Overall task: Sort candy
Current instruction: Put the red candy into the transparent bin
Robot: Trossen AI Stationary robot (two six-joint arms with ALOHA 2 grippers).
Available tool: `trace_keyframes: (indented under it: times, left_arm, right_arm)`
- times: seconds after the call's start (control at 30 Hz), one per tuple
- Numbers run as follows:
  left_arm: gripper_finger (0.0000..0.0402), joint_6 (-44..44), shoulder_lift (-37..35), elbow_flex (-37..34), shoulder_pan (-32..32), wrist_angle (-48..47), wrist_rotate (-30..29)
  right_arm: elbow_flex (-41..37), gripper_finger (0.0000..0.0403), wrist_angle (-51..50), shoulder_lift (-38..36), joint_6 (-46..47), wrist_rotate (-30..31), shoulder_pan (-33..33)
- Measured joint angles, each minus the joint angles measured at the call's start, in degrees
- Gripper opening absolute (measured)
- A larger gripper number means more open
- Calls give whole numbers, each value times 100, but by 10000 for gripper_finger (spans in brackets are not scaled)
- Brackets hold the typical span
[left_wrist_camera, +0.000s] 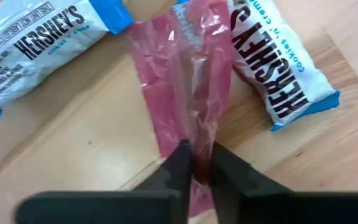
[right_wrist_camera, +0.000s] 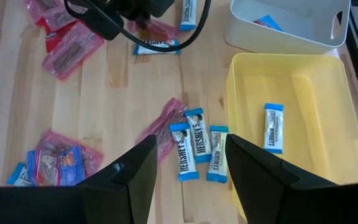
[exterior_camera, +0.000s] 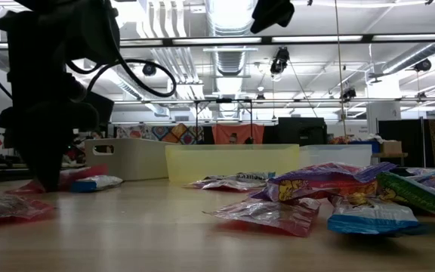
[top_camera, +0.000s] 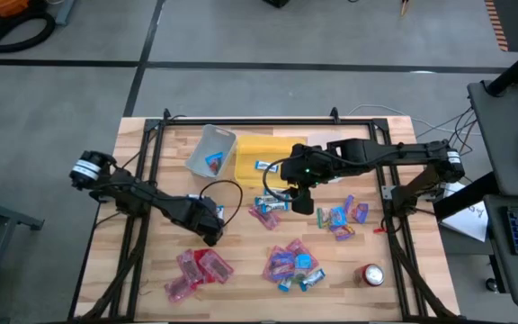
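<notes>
Pink wrapper pinched at one thin end only, so grip is marginal.

High view: left gripper (top_camera: 212, 232) down at table level, mid-left of the wood table (top_camera: 142, 288), between grey bin (top_camera: 210, 148) and a pile of red-pink candy (top_camera: 200, 268). Right gripper (top_camera: 300, 200) hovers nr centre over loose blue-and-white pieces (top_camera: 268, 203). More mixed candy bottom centre (top_camera: 290, 263) and centre-right (top_camera: 344, 218). Can (top_camera: 370, 274) bottom right, not candy. Yellow bin (top_camera: 257, 153) beside grey one, one blue-and-white piece in it.

Low view: left arm's dark bulk touches down at pic's left; jaws not resolvable here. Wrappers lie crinkled, slippery-looking.

Left wrist view: fingers (left_wrist_camera: 178, 163) shut on the crumpled end of a pink wrapper (left_wrist_camera: 179, 74); a Hershey's piece (left_wrist_camera: 278, 68) touches it on one side, another (left_wrist_camera: 36, 43) just beside it on the other.

Right wrist view: right jaws apart, nothing between them. Three blue-and-white bars (right_wrist_camera: 196, 149) w/ a pink piece (right_wrist_camera: 163, 127) just beside the yellow bin.

Risks (judgement):
- film could slip out on lift, since only the wrapper edge is caught
- touching Hershey's piece may drag along → wrong bin
- arms work close; the left arm's route to the bins passes nr the right arm.
</notes>
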Motion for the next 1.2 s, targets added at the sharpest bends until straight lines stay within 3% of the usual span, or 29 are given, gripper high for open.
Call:
trace_keyframes:
  times: [0.17,0.37,0.47,0.63,0.83,1.0,1.2]
  left_arm:
    - [13,129,-277,-41,-70,-164,150]
    - [4,628,-1111,-17,-138,35,136]
    - [4,1502,-1634,-20,-145,643,-68]
    - [3,3736,-2172,-28,-116,2361,-154]
    - [2,5439,-2200,-30,49,3449,-155]
    - [2,5647,-1905,-31,364,3613,-154]
    - [2,5801,-1515,-35,517,4250,95]
  right_arm:
    - [-7,183,-15,0,-39,-7,26]
    - [-126,183,88,0,-125,1,181]
    - [-429,183,560,-13,-212,-1,305]
    - [-1211,183,1828,-42,-496,5,477]
    - [-2248,183,4189,-43,-919,-3,567]
    - [-2682,183,5618,-37,-1061,-322,566]
    - [-2967,183,6064,5,-1039,-240,531]
